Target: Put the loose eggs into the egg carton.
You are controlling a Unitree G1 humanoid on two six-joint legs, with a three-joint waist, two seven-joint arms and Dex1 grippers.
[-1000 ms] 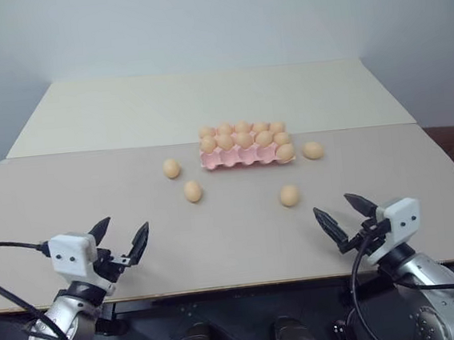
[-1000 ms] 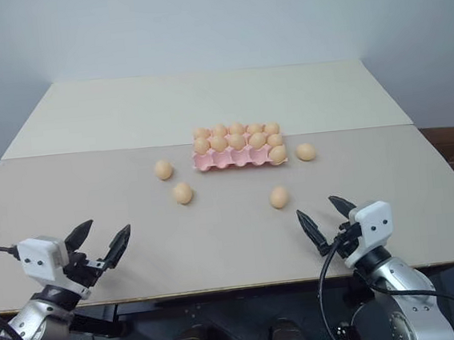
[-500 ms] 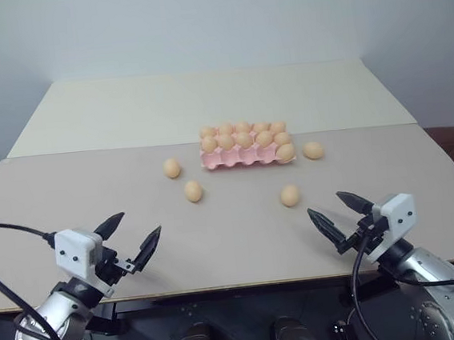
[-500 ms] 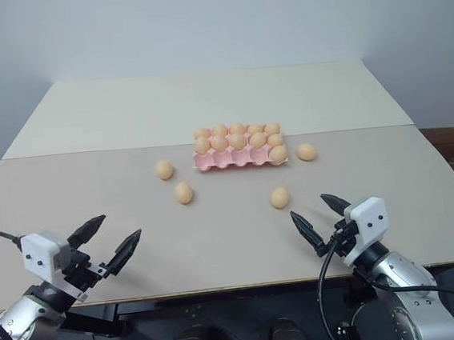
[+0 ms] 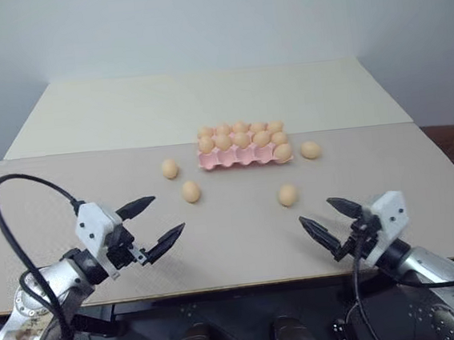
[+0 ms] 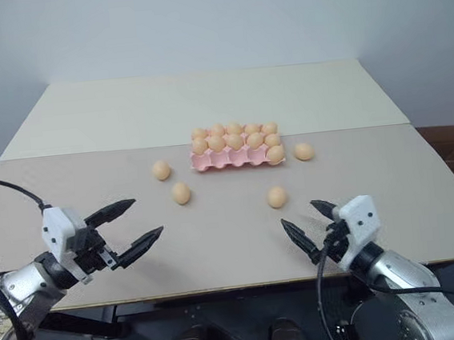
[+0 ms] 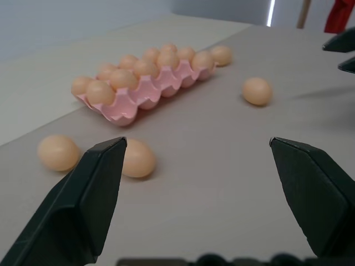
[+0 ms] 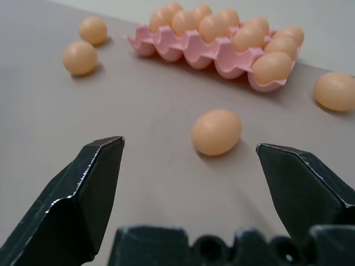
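The egg carton [image 5: 244, 154] lies on the tabletop [image 5: 76, 192] about midway between its left and right edges, just in front of the seam where the near board meets the far one; its cups hold eggs in the back rows, and the front row is mostly bare pink cups, with one egg at its right end. Four loose eggs lie around it on the tabletop. One egg [image 5: 310, 149] sits just beside the carton's right end, apart from it. Another egg [image 5: 287, 195] lies in front of the carton's right end, toward the near edge. Two more lie off the carton's left end: one egg [image 5: 170, 168] near the carton's left front corner, and a second egg [image 5: 190, 191] a little nearer the near edge than that one. The left gripper [image 5: 153, 224] hovers over the near left part of the tabletop with its two black fingers spread wide and nothing between them; it points toward the right and away, and the two left-hand eggs lie beyond its fingertips. The right gripper [image 5: 328, 220] hovers near the near edge on the right, fingers likewise spread wide and empty, pointing toward the left and away; the egg in front of the carton's right end lies just beyond it, between the lines of its two fingers in the right wrist view, not touching.
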